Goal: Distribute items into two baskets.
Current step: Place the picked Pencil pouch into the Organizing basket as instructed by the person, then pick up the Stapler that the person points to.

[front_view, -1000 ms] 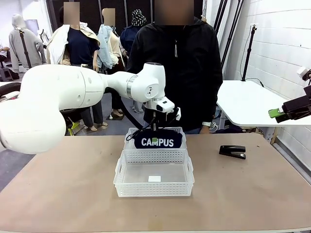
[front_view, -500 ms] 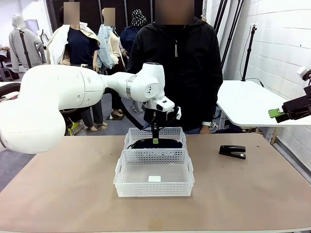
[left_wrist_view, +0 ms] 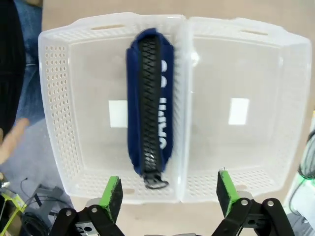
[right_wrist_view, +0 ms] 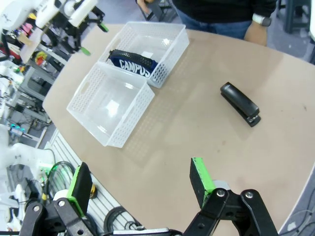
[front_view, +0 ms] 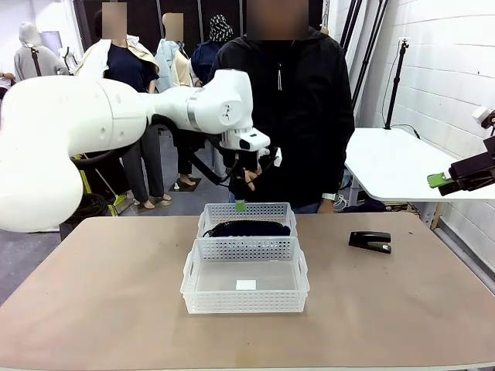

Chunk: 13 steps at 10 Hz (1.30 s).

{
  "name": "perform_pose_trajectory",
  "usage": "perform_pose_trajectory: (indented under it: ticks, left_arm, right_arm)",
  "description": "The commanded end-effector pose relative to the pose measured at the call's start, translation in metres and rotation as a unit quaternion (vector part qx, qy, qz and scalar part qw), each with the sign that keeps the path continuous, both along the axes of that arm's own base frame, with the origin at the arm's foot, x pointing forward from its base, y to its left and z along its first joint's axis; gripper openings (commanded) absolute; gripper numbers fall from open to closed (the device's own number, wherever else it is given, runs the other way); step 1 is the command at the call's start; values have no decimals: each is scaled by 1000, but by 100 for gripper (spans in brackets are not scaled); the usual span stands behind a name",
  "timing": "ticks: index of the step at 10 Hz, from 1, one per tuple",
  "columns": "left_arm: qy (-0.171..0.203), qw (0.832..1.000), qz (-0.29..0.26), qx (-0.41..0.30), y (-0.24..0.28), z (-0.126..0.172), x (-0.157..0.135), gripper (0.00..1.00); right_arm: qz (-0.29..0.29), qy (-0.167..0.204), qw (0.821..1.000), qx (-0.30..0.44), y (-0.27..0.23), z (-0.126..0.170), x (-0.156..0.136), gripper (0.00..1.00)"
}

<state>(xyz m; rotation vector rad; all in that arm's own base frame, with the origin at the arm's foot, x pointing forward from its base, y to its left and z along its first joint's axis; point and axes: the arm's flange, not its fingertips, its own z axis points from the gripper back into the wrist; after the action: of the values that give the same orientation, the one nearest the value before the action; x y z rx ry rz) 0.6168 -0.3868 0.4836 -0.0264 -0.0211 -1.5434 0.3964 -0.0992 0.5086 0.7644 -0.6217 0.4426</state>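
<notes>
The navy pouch [front_view: 251, 229] with white lettering lies in the far white basket [front_view: 207, 219], on its side with the zip up in the left wrist view [left_wrist_view: 149, 105]. My left gripper [front_view: 242, 199] hangs open above that basket, holding nothing, its green pads [left_wrist_view: 112, 196] wide apart over the basket's edge. The near basket [front_view: 193, 287] touches the far one and has only a white label inside. The black stapler [front_view: 370, 241] lies on the table to the right [right_wrist_view: 239, 104]. My right gripper [right_wrist_view: 140, 182] is open, high above the table's right side.
A person in a black top stands at the far edge behind the baskets; one hand [left_wrist_view: 12, 140] shows beside the far basket. A white side table [front_view: 402, 166] stands at the right. Bare tabletop lies left of and in front of the baskets.
My left gripper has opened, let the pouch drop into the far basket and risen above it. The stapler and my right arm have stayed where they were.
</notes>
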Motion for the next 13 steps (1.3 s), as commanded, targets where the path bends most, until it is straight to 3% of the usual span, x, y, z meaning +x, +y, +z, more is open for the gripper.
perform_pose_trajectory:
  ticks: [1,6,7,13]
  left_arm:
    - [28,1000,-11,10,15,15,-21,100]
    - [34,999,-12,-17,66,38,-56,100]
    - [25,1000,9,9,42,47,-33,100]
    - [25,1000,9,9,42,47,-33,100]
  right_arm:
    - [1,0,1000,2,1,-1,-1,100]
    - [1,0,1000,2,1,-1,-1,100]
    - [1,0,1000,2,1,-1,-1,100]
    - [1,0,1000,2,1,-1,-1,100]
